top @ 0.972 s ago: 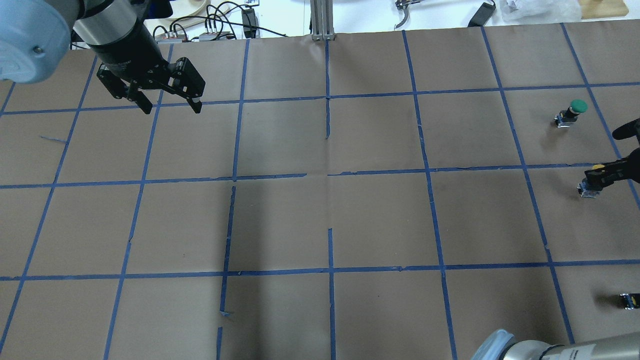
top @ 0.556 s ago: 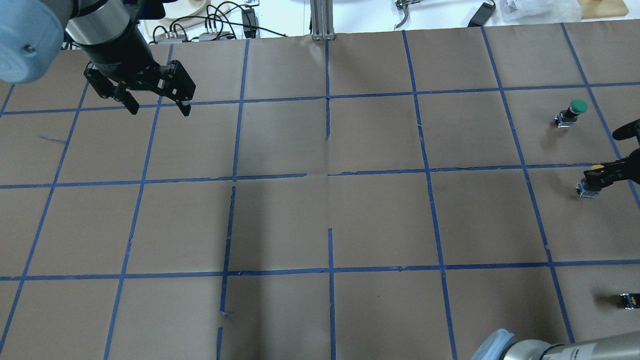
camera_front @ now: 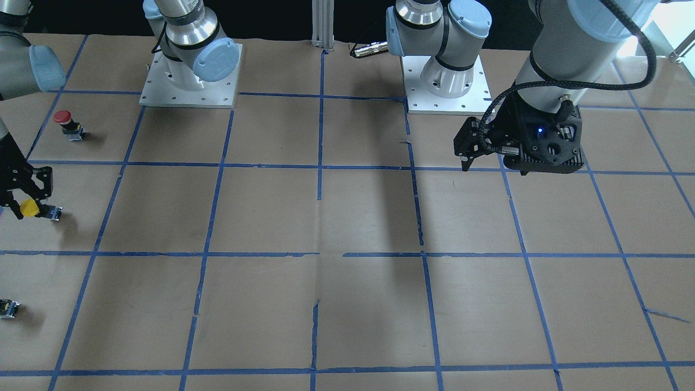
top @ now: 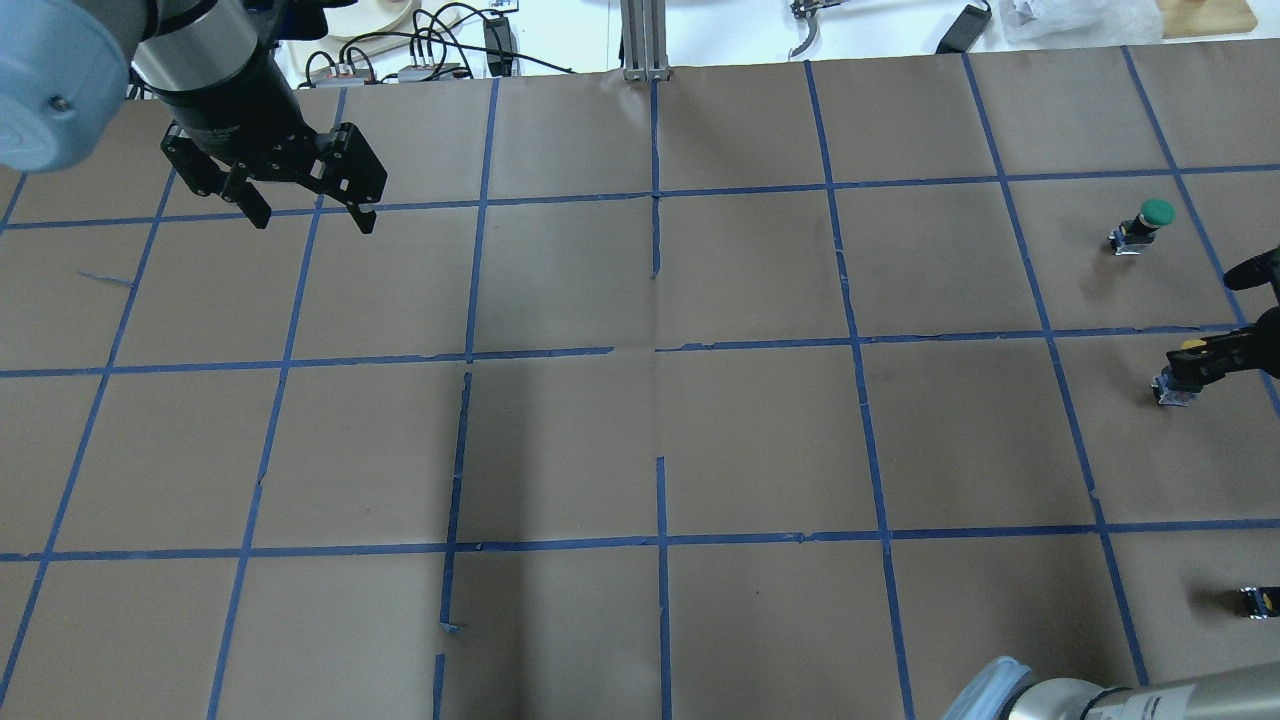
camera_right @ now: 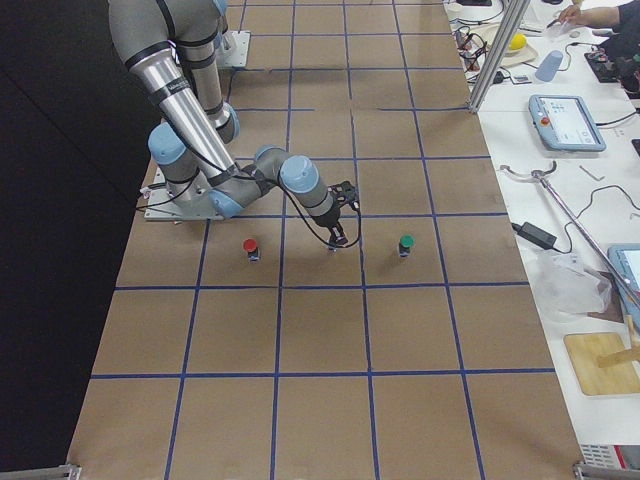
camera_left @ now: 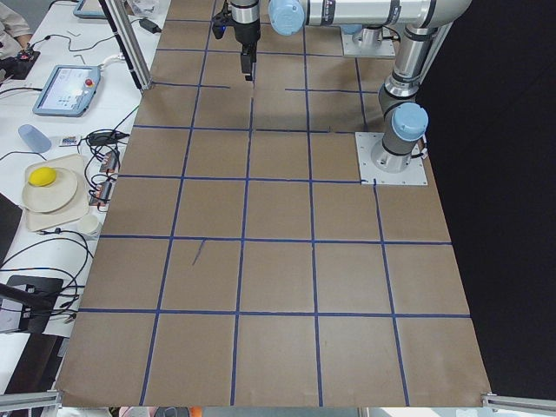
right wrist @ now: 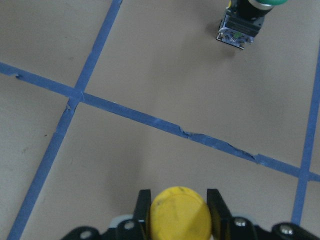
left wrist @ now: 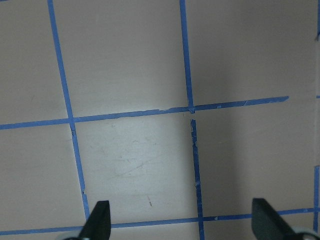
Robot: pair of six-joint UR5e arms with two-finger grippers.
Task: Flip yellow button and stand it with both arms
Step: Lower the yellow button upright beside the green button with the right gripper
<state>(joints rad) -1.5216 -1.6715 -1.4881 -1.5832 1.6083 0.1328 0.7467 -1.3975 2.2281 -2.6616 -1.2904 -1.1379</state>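
The yellow button (top: 1175,385) is at the table's far right, gripped by my right gripper (top: 1197,362), which is shut on its cap. It is tilted, with its metal base low over the paper; I cannot tell whether it touches. The front-facing view shows the cap (camera_front: 27,208) between the black fingers. The right wrist view shows the round yellow cap (right wrist: 180,214) between the two fingers (right wrist: 144,205). My left gripper (top: 310,215) hangs open and empty over the far left of the table. It also shows in the front-facing view (camera_front: 471,158) and the left wrist view (left wrist: 181,225).
A green-capped button (top: 1145,225) stands beyond the yellow one and shows in the right wrist view (right wrist: 245,20). A red-capped button (camera_front: 66,124) stands nearer the robot. Only its base shows at the right edge of the top view. Blue tape lines grid the brown paper.
My left gripper has moved a little left and away from the table's middle, still open. My right gripper with the yellow button has shifted slightly.
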